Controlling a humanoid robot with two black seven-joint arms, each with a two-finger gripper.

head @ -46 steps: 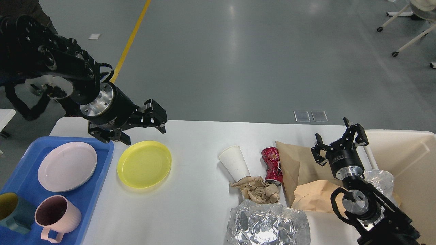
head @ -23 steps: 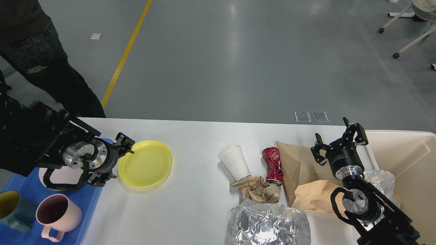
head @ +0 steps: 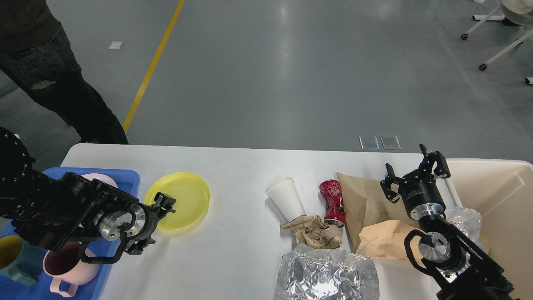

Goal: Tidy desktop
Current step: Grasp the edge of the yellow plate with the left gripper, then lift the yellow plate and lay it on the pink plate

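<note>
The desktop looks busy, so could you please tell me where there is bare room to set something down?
The desktop is bare between the yellow plate and the white paper cup, along the far edge and toward the near edge. It is crowded on the right: crushed red can, brown paper, crumpled foil.

Blue tray (head: 129, 177) at tabletop's left edge, yellow plate (head: 183, 198) beside; white cup (head: 286, 200), red can (head: 332, 200), foil (head: 329, 275) near front edge

Left tool (head: 155, 223) dropped lower, nearer, to yellow plate (head: 180, 200) front-left rim (fingers spread).
</note>
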